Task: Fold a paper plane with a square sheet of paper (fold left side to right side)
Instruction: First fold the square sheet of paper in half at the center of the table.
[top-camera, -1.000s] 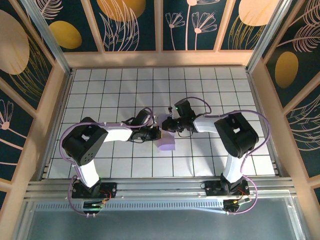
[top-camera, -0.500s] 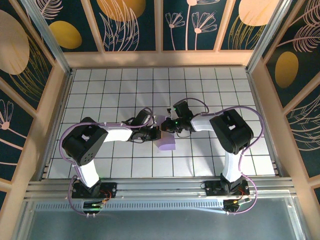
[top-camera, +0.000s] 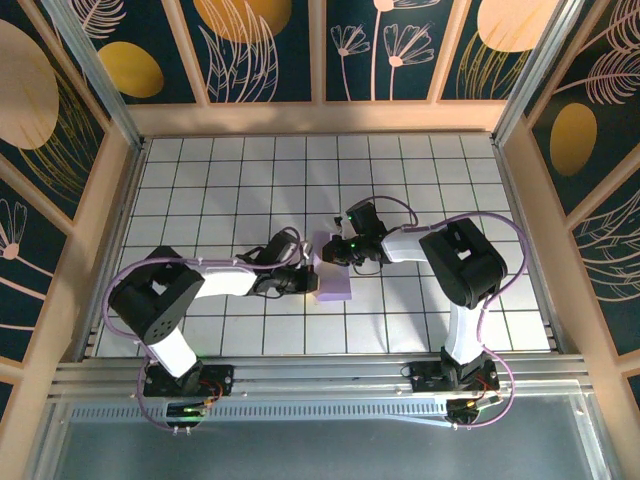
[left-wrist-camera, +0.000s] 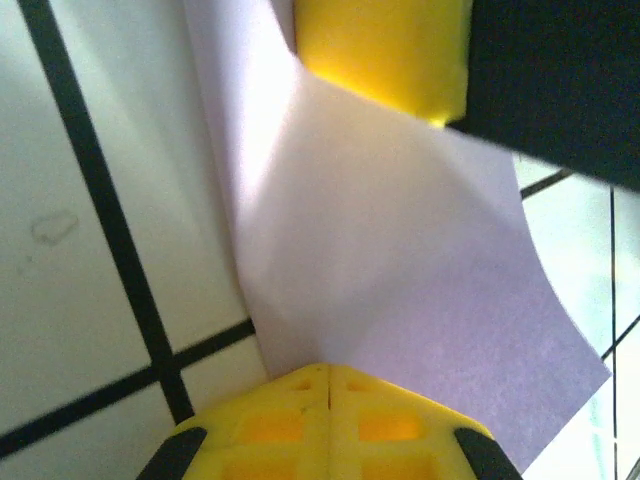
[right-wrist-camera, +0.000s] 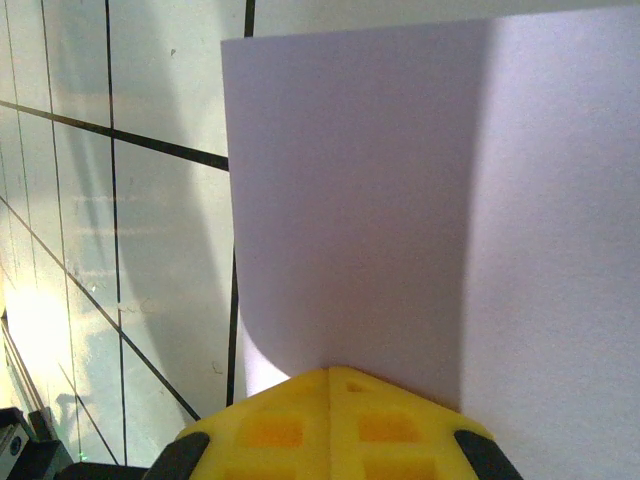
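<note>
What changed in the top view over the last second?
The left arm's elbow swung back toward the near left, and the left gripper slid slightly nearer. The right gripper stayed in place. More of the square sheet of paper now shows between them. Both grippers stayed shut on the sheet.

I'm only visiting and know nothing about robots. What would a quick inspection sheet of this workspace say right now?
Surface: white table with a black grid and a faint scuff or two.
Job's things: lavender sheet of paper mid-table between the arms, bowed rather than flat, not yet a plane.
Clutter: nothing seen.
Grippers: left gripper and right gripper, both with jaws shut on the sheet at different edges.
Cables: purple cables looped along both arms, off the paper.
Surroundings: dark floral panels in wooden frames; metal rail at the near edge.
</note>
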